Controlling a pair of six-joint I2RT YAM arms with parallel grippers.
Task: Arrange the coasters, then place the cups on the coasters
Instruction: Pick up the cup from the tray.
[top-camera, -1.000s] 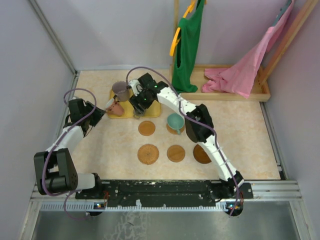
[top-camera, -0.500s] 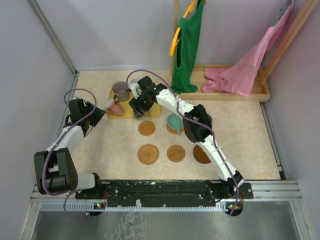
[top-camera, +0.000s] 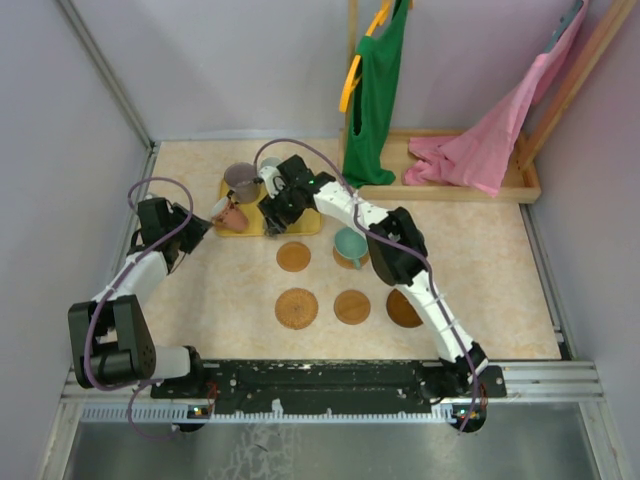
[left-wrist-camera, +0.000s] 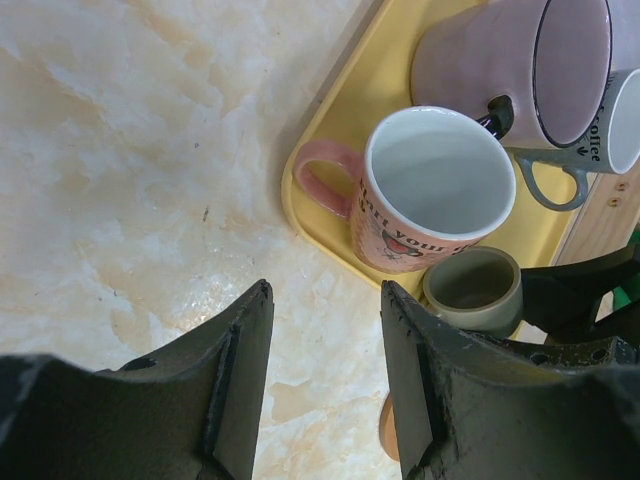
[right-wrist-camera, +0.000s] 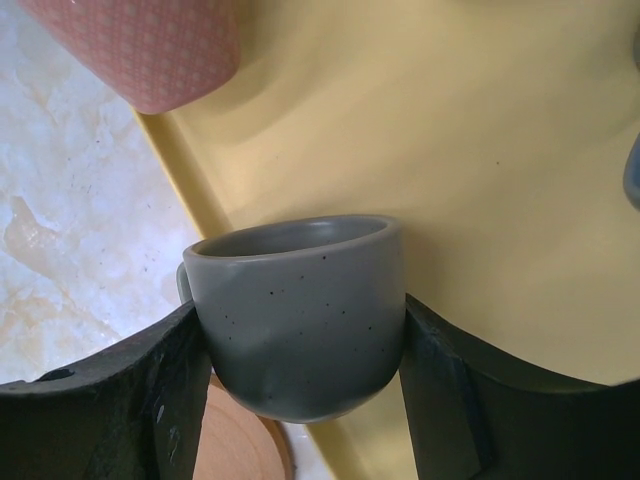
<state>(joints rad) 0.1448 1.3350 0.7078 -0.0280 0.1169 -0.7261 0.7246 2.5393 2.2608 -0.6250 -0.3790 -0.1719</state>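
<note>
Tabletop (top-camera: 200, 290): four bare coasters (top-camera: 297, 308), teal cup (top-camera: 349, 242); four cups (left-wrist-camera: 440, 180) on tray (left-wrist-camera: 300, 212).

Pink cup (right-wrist-camera: 140, 50) cut off by right wrist view's top edge; coaster (right-wrist-camera: 240, 445) partly hidden behind left finger and grey cup (right-wrist-camera: 300, 310). From above, I can't find that cup.

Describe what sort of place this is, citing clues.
Probably a robot lab test cell: plain grey walls box in a marble-look table, two arms are bolted to its near edge, and clothes hang as staged props.
</note>
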